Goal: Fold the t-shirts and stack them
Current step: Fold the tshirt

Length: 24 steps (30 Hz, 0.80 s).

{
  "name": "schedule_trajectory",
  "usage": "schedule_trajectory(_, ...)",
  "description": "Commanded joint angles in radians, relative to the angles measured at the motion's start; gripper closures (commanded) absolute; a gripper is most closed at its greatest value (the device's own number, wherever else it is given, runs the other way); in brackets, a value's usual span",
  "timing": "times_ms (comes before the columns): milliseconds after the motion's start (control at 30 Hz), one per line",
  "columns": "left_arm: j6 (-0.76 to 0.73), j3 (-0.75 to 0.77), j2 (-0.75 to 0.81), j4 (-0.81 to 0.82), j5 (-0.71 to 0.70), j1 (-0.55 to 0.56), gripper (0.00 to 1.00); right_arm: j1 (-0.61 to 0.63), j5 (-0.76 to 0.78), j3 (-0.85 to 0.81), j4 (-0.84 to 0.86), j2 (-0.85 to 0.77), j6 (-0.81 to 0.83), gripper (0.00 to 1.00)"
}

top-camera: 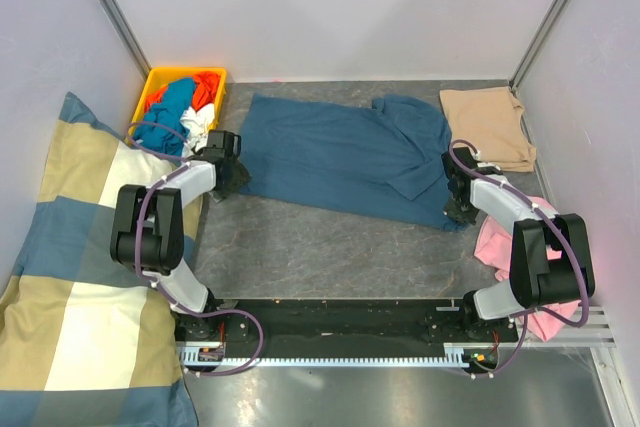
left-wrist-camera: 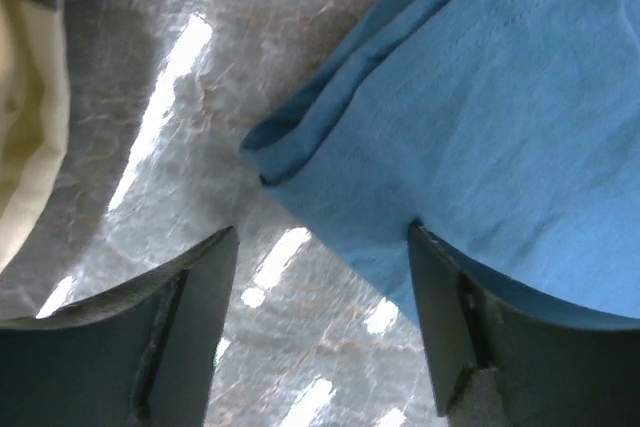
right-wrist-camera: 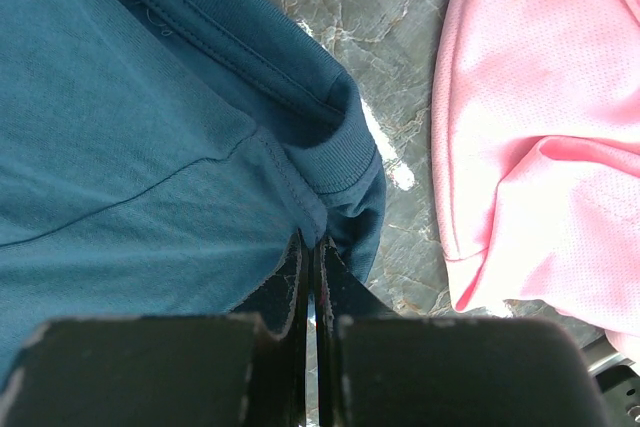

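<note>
A large dark teal-blue t-shirt (top-camera: 340,155) lies spread across the middle of the grey table. My left gripper (top-camera: 232,175) is open at its left corner; in the left wrist view the shirt corner (left-wrist-camera: 300,162) lies just ahead of the open gripper (left-wrist-camera: 322,257), and the right fingertip (left-wrist-camera: 425,247) touches the cloth edge. My right gripper (top-camera: 462,209) is shut on the shirt's right lower corner; in the right wrist view the gripper (right-wrist-camera: 312,245) pinches the teal hem (right-wrist-camera: 330,162). A folded tan-beige t-shirt (top-camera: 488,125) lies at the back right.
A pink shirt (top-camera: 505,247) lies crumpled at the right by the right arm, and shows in the right wrist view (right-wrist-camera: 540,137). A yellow bin (top-camera: 160,82) of coloured clothes stands at the back left. A big checked cushion (top-camera: 70,277) fills the left side.
</note>
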<state>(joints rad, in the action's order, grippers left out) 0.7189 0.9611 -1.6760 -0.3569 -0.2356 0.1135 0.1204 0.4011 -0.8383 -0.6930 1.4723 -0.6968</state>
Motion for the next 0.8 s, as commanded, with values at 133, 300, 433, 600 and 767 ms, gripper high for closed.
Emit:
schedule_trajectory(133,0.016,0.096,-0.093,0.015,-0.028,-0.002,0.98,-0.004,0.021,0.007,-0.028,-0.046,0.011,1.00)
schedule_trajectory(300,0.025,0.059,-0.068,0.006,-0.005,-0.003,0.98,-0.005,0.004,-0.010,-0.057,-0.058,0.006,1.00)
schedule_trajectory(433,0.048,-0.062,0.031,0.001,0.016,0.000,0.98,-0.004,-0.034,-0.012,-0.088,-0.079,0.002,1.00)
schedule_trajectory(600,0.117,-0.223,0.188,-0.025,-0.001,0.000,0.98,-0.005,-0.042,0.018,-0.126,-0.102,0.003,1.00)
schedule_trajectory(767,0.174,-0.360,0.349,-0.054,0.022,0.000,0.98,0.002,-0.067,0.024,-0.164,-0.121,-0.020,1.00)
